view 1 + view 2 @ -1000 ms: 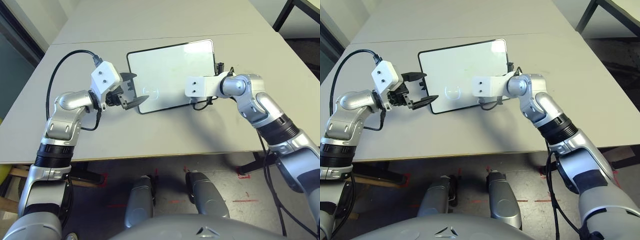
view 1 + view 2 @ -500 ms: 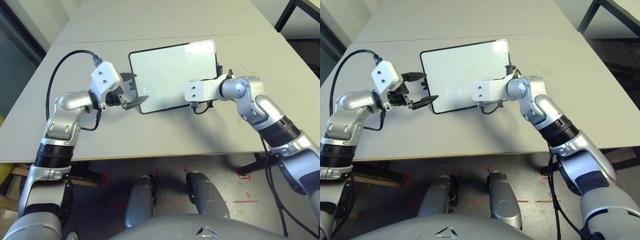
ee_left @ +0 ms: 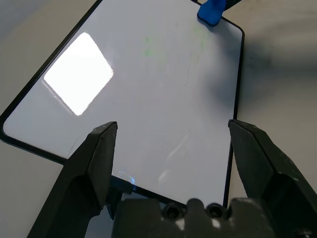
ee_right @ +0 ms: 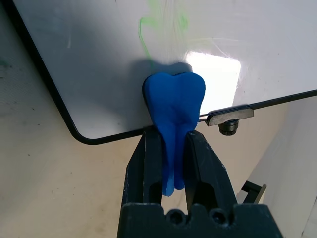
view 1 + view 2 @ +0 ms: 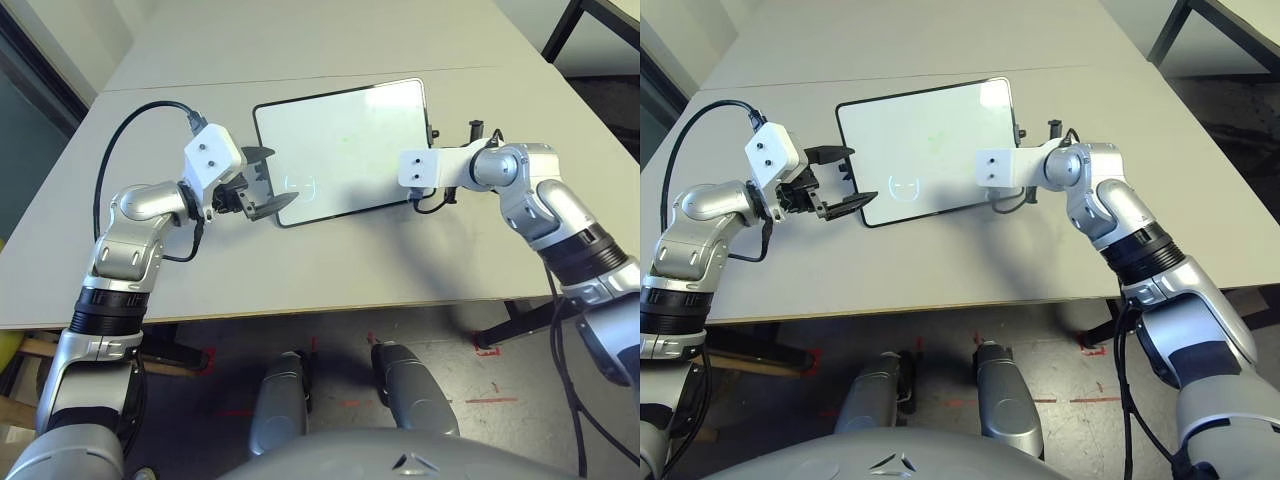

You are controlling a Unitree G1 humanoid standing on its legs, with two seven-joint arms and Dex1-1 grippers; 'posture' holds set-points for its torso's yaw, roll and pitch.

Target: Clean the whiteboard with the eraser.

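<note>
Here the whiteboard [image 5: 343, 148] lies flat on the grey surface [image 5: 300, 260]. The right claw [image 4: 173, 163] is clamped on the blue eraser [image 4: 173, 106], whose tip presses the board near its corner, just below faint green scribbles [image 4: 148, 34]. At the board's opposite short edge, the left claw [image 3: 171, 148] stands spread wide.

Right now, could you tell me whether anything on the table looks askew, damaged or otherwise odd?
Only small things. The glossy white whiteboard with a thin black frame lies skewed to the table's edge, and faint green scribbles remain on it, near the small bright blue eraser in the right gripper. No damage shows.
</note>
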